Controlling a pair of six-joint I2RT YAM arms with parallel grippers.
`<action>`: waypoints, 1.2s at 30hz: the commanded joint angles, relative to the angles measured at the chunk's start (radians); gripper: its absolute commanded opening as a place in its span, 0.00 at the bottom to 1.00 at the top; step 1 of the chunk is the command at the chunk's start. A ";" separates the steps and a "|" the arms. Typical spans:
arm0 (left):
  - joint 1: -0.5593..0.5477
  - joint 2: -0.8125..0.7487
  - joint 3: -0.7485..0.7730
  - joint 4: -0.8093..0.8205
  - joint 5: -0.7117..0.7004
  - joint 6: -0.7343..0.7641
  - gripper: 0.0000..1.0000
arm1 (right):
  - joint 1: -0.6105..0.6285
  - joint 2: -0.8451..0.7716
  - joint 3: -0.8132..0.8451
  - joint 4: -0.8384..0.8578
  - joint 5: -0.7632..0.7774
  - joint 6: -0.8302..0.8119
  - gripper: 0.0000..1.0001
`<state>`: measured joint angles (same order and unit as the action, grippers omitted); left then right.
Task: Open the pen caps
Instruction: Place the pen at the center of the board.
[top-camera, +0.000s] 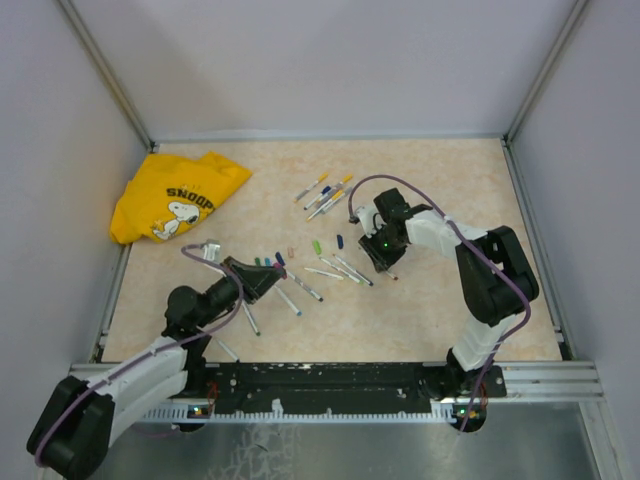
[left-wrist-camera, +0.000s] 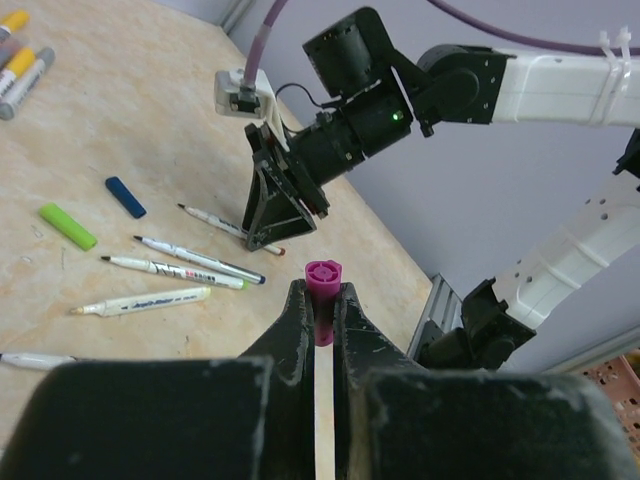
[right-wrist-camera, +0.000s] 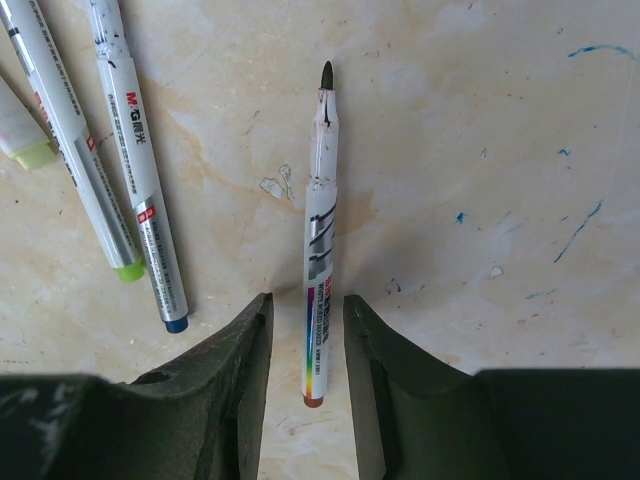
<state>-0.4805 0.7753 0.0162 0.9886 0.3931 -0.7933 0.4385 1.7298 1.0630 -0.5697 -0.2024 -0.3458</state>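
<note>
My left gripper (left-wrist-camera: 320, 300) is shut on a loose purple pen cap (left-wrist-camera: 323, 278) that sticks out between the fingertips, held above the table. My right gripper (right-wrist-camera: 307, 305) points down at the table, open. An uncapped pen (right-wrist-camera: 320, 220) with a dark tip lies on the table between its jaws, with a gap on each side. Loose pen caps lie on the table: a green one (left-wrist-camera: 67, 226) and a blue one (left-wrist-camera: 125, 196). From above, the left gripper (top-camera: 272, 280) and the right gripper (top-camera: 385, 262) face each other across a scatter of uncapped pens (top-camera: 335, 268).
Several capped markers (top-camera: 325, 192) lie together further back on the table. A yellow Snoopy cloth (top-camera: 178, 198) is heaped at the back left corner. More pens (top-camera: 290, 300) lie around my left gripper. Walls and metal rails enclose the table.
</note>
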 joint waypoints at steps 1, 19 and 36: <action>-0.051 0.040 0.018 0.072 -0.007 0.003 0.00 | 0.009 -0.033 0.052 -0.001 0.015 -0.015 0.36; -0.294 0.338 0.156 0.113 -0.157 0.095 0.00 | -0.005 -0.129 0.042 0.020 -0.002 -0.019 0.54; -0.407 0.598 0.346 0.070 -0.257 0.132 0.00 | -0.044 -0.220 0.029 0.066 -0.035 0.005 0.54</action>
<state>-0.8646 1.3247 0.3046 1.0538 0.1745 -0.6907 0.4164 1.5848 1.0630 -0.5602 -0.2195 -0.3553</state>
